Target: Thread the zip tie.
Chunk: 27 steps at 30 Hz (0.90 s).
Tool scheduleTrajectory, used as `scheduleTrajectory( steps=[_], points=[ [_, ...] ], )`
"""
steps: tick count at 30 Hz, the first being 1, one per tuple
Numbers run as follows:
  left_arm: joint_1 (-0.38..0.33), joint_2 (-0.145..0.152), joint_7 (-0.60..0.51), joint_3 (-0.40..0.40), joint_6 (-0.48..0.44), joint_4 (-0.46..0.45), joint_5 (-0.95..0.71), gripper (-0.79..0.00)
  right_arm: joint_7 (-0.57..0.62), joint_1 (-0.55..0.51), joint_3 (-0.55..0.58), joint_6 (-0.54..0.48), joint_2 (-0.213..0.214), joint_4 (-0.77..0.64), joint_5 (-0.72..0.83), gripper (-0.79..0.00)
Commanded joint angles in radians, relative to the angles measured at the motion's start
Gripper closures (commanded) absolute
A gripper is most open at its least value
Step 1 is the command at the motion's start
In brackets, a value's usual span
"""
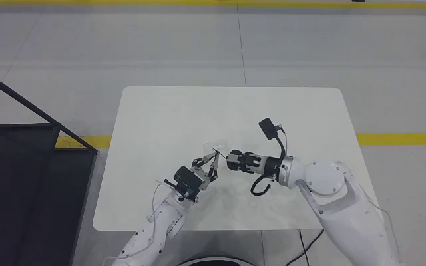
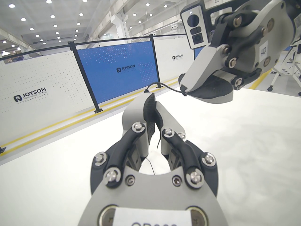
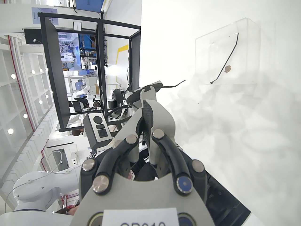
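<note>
A thin black zip tie (image 2: 164, 86) spans the short gap between my two grippers, above the white table (image 1: 166, 120). My left gripper (image 2: 150, 98) is shut on one end of it, and a length of the strap hangs down between the fingers (image 2: 138, 116). My right gripper (image 2: 185, 92) faces it tip to tip and is shut on the other end. From the left gripper a short piece of the zip tie (image 3: 175, 85) sticks out past the tips. From above, the left gripper (image 1: 212, 161) and the right gripper (image 1: 229, 161) meet near the table's middle.
A clear plastic box (image 3: 249, 36) lies on the table just beyond the grippers, with another black zip tie (image 3: 229, 56) and a small brown bit (image 3: 227, 68) in it. A dark frame (image 1: 40, 166) stands off the table's left side.
</note>
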Motion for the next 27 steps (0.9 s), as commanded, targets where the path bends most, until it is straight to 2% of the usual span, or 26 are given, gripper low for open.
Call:
scheduleTrajectory(
  steps=[1,24,25,26,27],
  points=[
    [0.002,0.000,0.005,-0.002,-0.001,-0.001,0.001,0.000,0.001,0.006,-0.004,0.017,0.000,0.001,-0.006,0.000],
    [0.013,0.000,0.043,-0.013,0.004,-0.006,-0.001,0.000,0.020,-0.005,0.011,0.027,0.007,-0.016,-0.028,0.000],
    [0.013,0.000,0.043,-0.013,0.004,-0.006,-0.001,0.000,0.021,-0.005,0.012,0.027,0.007,-0.017,-0.028,-0.135],
    [0.013,0.000,0.043,-0.013,0.004,-0.006,-0.001,0.000,0.022,-0.005,0.012,0.028,0.007,-0.017,-0.028,-0.354],
    [0.013,0.000,0.043,-0.013,0.004,-0.006,-0.001,0.000,0.022,-0.005,0.012,0.026,0.008,-0.018,-0.028,-0.379]
  ],
)
